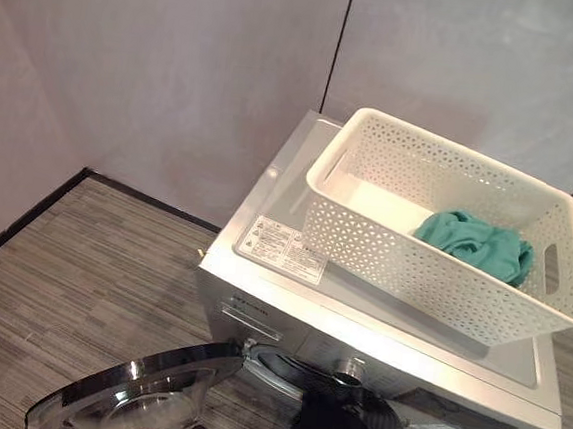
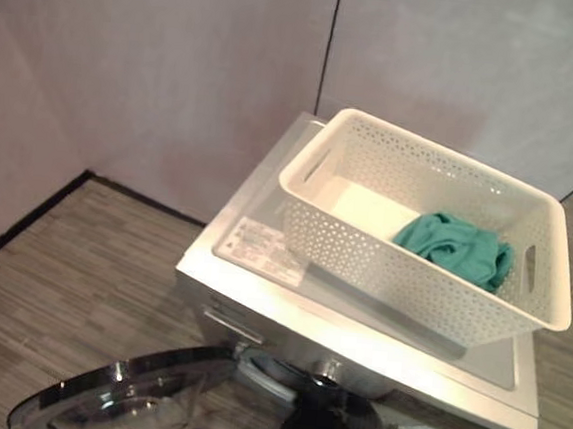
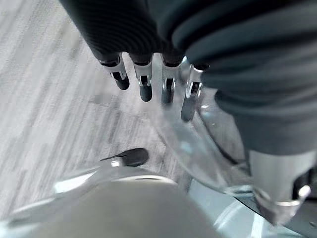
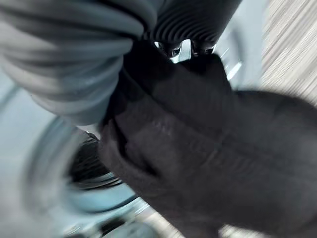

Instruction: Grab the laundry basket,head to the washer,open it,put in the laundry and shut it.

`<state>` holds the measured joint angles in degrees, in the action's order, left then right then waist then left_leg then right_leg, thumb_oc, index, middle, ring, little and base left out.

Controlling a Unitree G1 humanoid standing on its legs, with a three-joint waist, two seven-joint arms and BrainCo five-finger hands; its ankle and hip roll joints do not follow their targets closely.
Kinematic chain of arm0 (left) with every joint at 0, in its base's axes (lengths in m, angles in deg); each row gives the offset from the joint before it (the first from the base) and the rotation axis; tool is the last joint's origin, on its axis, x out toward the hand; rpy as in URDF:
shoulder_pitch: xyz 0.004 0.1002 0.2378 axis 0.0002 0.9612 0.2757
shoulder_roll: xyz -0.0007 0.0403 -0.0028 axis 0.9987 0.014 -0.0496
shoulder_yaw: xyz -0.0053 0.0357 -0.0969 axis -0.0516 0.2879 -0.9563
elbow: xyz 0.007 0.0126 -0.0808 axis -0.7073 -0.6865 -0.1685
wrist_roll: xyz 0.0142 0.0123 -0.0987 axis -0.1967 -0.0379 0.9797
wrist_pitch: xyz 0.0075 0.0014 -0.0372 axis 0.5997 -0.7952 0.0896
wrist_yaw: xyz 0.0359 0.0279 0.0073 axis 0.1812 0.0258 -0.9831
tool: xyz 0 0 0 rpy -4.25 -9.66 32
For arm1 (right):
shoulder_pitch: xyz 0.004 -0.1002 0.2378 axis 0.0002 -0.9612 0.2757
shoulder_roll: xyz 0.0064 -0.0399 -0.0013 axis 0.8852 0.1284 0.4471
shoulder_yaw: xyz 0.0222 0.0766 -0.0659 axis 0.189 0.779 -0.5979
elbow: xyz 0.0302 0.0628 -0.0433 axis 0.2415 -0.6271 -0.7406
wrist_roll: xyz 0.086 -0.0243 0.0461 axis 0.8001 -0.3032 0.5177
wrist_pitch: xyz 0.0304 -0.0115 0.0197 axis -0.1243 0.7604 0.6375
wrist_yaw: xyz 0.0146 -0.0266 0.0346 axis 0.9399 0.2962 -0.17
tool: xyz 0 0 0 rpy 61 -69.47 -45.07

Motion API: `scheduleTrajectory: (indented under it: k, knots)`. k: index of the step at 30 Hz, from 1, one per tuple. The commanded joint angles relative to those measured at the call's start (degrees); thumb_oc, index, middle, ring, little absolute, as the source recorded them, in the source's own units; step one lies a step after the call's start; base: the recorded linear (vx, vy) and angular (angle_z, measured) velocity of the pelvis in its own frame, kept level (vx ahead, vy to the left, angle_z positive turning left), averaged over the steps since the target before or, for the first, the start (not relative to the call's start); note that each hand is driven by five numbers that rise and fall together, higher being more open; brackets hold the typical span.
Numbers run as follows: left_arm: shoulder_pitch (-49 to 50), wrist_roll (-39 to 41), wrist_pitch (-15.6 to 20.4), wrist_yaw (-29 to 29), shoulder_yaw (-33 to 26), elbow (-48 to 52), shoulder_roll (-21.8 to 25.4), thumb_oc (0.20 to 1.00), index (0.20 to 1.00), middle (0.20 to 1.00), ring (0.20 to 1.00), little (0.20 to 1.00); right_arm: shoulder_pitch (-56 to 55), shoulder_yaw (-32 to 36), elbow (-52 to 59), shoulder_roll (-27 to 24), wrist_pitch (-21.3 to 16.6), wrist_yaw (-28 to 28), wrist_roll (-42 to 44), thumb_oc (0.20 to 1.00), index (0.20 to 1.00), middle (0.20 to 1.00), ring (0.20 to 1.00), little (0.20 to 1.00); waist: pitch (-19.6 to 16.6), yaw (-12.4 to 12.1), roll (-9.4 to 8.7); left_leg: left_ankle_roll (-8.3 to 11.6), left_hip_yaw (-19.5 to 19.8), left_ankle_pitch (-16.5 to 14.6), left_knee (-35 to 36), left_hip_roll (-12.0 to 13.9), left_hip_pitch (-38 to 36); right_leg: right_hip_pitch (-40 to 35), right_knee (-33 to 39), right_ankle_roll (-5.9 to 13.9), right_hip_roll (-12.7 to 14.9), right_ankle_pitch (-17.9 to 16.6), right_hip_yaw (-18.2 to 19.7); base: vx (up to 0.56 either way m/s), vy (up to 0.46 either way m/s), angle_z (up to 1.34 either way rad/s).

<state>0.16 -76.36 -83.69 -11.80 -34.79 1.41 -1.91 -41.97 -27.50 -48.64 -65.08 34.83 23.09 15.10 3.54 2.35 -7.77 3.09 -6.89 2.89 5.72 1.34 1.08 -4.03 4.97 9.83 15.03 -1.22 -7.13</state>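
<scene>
My right robot hand (image 4: 185, 47) gripped a dark garment (image 4: 213, 163) at the washer (image 1: 357, 321) opening; left robot hand (image 3: 148, 79) hung open by the door (image 1: 140, 397) at seven o'clock.

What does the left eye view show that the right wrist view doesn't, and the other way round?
Left eye view alone: the white laundry basket standing on top of the silver washer, a teal garment inside the basket, and the washer door swung open over the floor.
Right wrist view alone: the right hand from very close, with the grey ribbed folds of its thumb covering.
Both: the dark garment at the washer's opening.
</scene>
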Motion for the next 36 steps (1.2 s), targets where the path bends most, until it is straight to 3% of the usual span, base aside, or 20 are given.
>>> scheduleTrajectory:
  k: [1,5,6,8,9,12,17,21,25,28,30,32,33,36]
  knots:
    - [-3.1,-9.9,6.4,-4.2,9.5,15.2,1.0,1.000,1.000,1.000,1.000,1.000,5.6,2.0,6.7,-3.3,-6.2,2.2,8.7,0.200,0.200,0.200,0.200,0.200,3.5,-2.6,2.24,-1.67,4.3,-7.3,-0.7,-1.3,-3.3,9.4,-6.2,4.07,5.9,-6.5,-2.6,-0.21,0.142,0.12]
    - [-3.5,-19.4,9.5,-5.8,14.8,31.1,9.0,1.000,1.000,1.000,1.000,1.000,8.7,0.5,10.4,-4.3,-8.4,3.4,10.9,0.200,0.200,0.200,0.200,0.200,5.7,-3.3,2.42,-2.43,4.0,-7.0,-0.7,-3.4,-0.7,14.3,-6.3,5.17,8.2,-11.2,-1.7,-0.20,0.111,0.20]
    - [-4.3,-20.3,10.1,-6.1,15.3,33.0,10.3,1.000,1.000,1.000,1.000,1.000,10.0,0.0,10.9,-4.6,-9.2,3.7,11.9,0.200,0.200,0.200,0.200,0.200,6.3,-3.8,2.69,-2.97,3.4,-6.7,-0.7,-3.4,0.0,15.7,-8.4,4.93,8.1,-10.0,-1.9,-0.34,0.186,-0.28]
    - [-5.8,-22.9,11.5,-7.0,17.8,38.0,14.1,1.000,1.000,1.000,1.000,1.000,13.5,-3.0,14.3,-6.9,-10.8,2.5,14.6,0.200,0.200,0.200,0.200,0.200,8.3,-4.9,4.74,-4.55,0.5,-4.6,-0.7,-2.1,1.4,14.8,-23.2,1.51,3.4,0.5,-4.3,-0.29,0.212,-0.61]
    - [-5.8,-22.9,11.5,-7.0,17.7,38.1,14.1,1.000,1.000,1.000,1.000,1.000,13.5,-3.0,14.3,-6.9,-10.8,2.5,14.6,0.200,0.200,0.200,0.200,0.200,8.2,-4.9,4.74,-4.52,0.4,-4.4,-0.7,-2.0,1.6,15.1,-23.2,1.40,3.3,0.3,-4.2,-0.13,0.147,-0.56]
    - [-4.5,-21.0,12.3,-5.2,17.3,41.6,15.6,1.000,1.000,1.000,1.000,1.000,15.5,-5.5,15.7,-7.7,-10.8,0.5,17.0,0.200,0.200,0.200,0.200,0.200,7.1,-6.4,4.74,-5.11,-2.0,-3.4,-0.7,-1.8,2.8,11.8,-28.2,0.04,0.0,6.6,-6.7,-0.09,0.056,-0.57]
    - [-4.7,-20.4,12.6,-4.6,17.6,42.8,16.0,1.000,1.000,1.000,1.000,1.000,21.4,-9.3,15.5,-8.2,-10.9,-0.3,19.0,0.200,0.200,0.200,0.200,0.200,4.3,-10.7,1.79,-4.58,-6.8,-2.5,-0.9,-1.7,6.2,3.8,-19.2,-0.30,-1.8,8.0,-8.0,-0.14,-0.086,-0.75]
    - [-8.4,-21.9,13.6,-3.8,20.6,45.1,17.6,1.000,1.000,1.000,1.000,1.000,26.9,-11.0,15.9,-8.9,-11.3,0.6,20.0,0.200,0.200,0.200,0.200,0.200,3.9,-12.7,0.44,-2.73,-10.3,-0.6,-1.1,1.0,9.3,0.4,-10.1,0.06,-2.4,6.2,-8.3,-0.15,-0.206,-0.80]
    - [-11.8,-23.7,14.5,-2.5,25.2,48.1,19.3,1.000,1.000,1.000,1.000,1.000,29.9,-11.4,19.0,-11.7,-12.0,0.8,20.5,0.200,0.200,0.200,0.200,0.200,4.6,-12.3,0.02,-0.85,-11.5,1.7,-1.3,4.0,10.3,-1.6,-6.5,-0.84,-4.6,6.9,-8.5,-0.07,-0.162,-0.29]
    - [-14.9,-26.3,14.0,-2.6,28.1,48.8,17.8,1.000,1.000,1.000,1.000,1.000,30.6,-11.1,21.6,-13.1,-12.5,1.0,22.0,0.200,0.200,0.200,0.200,0.200,5.8,-11.9,-0.13,0.72,-10.7,4.0,-1.4,6.4,10.7,-3.0,-4.1,-1.85,-7.0,9.2,-9.6,-0.07,-0.223,-0.08]
    - [-15.0,-26.4,14.0,-2.6,28.2,48.6,17.7,1.000,1.000,1.000,1.000,1.000,30.5,-11.0,21.7,-13.2,-12.5,1.0,22.0,0.200,0.200,0.200,0.200,0.200,5.9,-11.9,-0.03,0.76,-10.6,4.0,-1.4,6.4,10.6,-3.1,-4.1,-1.91,-7.1,9.1,-9.7,-0.03,-0.117,0.00]
    - [-17.0,-27.6,13.3,-3.0,29.6,47.6,15.2,1.000,1.000,1.000,1.000,1.000,30.0,-10.7,23.2,-13.5,-12.6,1.0,22.6,0.200,0.200,0.200,0.200,0.200,6.5,-11.4,0.17,1.35,-10.0,4.8,-1.5,7.4,10.7,-3.3,-3.8,-2.35,-8.1,9.6,-10.0,-0.05,-0.158,0.07]
    - [-19.6,-26.9,12.3,-2.7,31.2,46.4,11.1,1.000,1.000,1.000,1.000,1.000,29.3,-10.0,24.9,-14.0,-12.6,1.4,23.2,0.200,0.200,0.200,0.200,0.200,7.4,-10.4,0.66,1.90,-8.8,6.0,-1.8,8.5,11.3,-3.6,-3.9,-3.23,-9.3,10.4,-10.6,-0.05,-0.125,0.18]
    - [-20.5,-24.4,11.4,-1.4,32.2,45.1,8.3,1.000,1.000,1.000,1.000,1.000,28.3,-9.2,26.5,-14.3,-12.2,1.7,23.7,0.200,0.200,0.200,0.200,0.200,7.7,-9.6,1.11,2.17,-8.1,6.6,-1.9,9.1,11.6,-3.7,-4.1,-3.84,-9.9,10.8,-11.2,-0.02,-0.104,0.37]
